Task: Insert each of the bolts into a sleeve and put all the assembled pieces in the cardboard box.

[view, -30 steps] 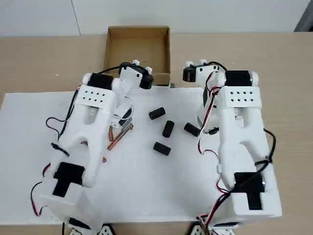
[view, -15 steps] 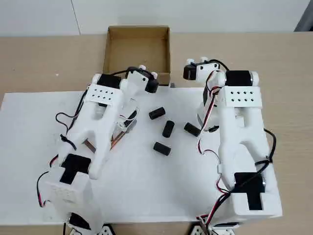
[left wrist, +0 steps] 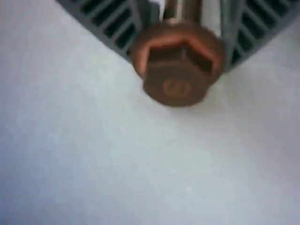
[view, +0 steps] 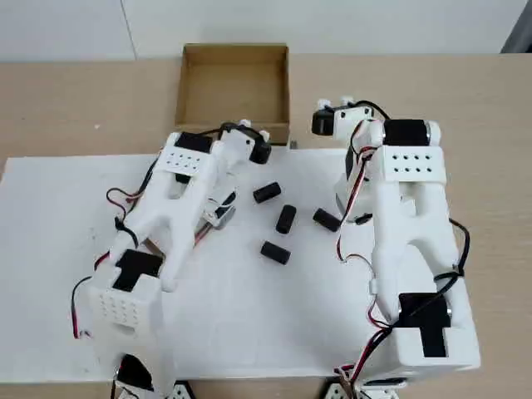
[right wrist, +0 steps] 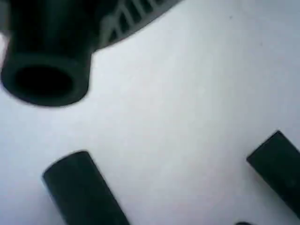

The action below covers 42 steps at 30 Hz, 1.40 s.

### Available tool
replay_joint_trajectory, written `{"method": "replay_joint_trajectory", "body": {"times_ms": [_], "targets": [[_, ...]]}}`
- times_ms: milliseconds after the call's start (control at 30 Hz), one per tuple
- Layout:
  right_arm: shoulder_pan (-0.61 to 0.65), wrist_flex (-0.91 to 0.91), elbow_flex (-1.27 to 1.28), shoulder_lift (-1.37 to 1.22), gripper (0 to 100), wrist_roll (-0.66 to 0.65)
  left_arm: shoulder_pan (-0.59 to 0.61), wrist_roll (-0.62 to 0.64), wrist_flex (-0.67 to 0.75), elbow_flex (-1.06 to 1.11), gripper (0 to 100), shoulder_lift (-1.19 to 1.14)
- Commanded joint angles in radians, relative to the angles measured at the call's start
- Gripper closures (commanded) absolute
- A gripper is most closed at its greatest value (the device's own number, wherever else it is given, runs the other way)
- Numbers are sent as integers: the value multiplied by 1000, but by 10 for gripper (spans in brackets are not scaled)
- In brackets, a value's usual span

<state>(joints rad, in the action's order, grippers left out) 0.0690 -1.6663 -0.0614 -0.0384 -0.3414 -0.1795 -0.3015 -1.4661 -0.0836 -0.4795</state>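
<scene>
Here, left fingers (left wrist: 103,23) clasp a bolt (left wrist: 176,70); right fingers (right wrist: 133,16) grip a sleeve (right wrist: 44,70).

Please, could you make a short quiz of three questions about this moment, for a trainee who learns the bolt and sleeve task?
1. What does the left claw hold?
2. True or false: the cardboard box already holds an assembled piece.
3. The sleeve in the right claw: A lies in the box; B shows an empty bore; C is broken in two.
Key: 1 a copper bolt, head toward the wrist camera; 2 false; 3 B.
</scene>
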Motion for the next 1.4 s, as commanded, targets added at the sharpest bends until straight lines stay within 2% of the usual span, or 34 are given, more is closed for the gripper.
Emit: {"method": "replay_joint_trajectory", "body": {"times_ms": [0,133,267,567,733,867,1000,1167,1367], "targets": [[1,15,-5,54,991,11,5,-2,40,-27,919,-21],[1,5,-8,58,991,11,5,-2,40,-27,996,-29],[1,-24,-11,74,991,12,5,5,25,-27,994,18],[1,-41,12,315,995,117,-5,12,-81,-27,993,351],[-4,-42,146,476,995,138,-2,183,-215,-27,994,462],[-5,-41,261,650,995,137,-6,193,-282,-24,994,551],[-1,-19,347,825,995,143,-12,259,-281,-21,994,680],[-7,104,451,1030,995,144,-49,313,-247,44,994,813],[-1,183,609,1171,995,269,-51,473,-107,249,994,1008]]}}
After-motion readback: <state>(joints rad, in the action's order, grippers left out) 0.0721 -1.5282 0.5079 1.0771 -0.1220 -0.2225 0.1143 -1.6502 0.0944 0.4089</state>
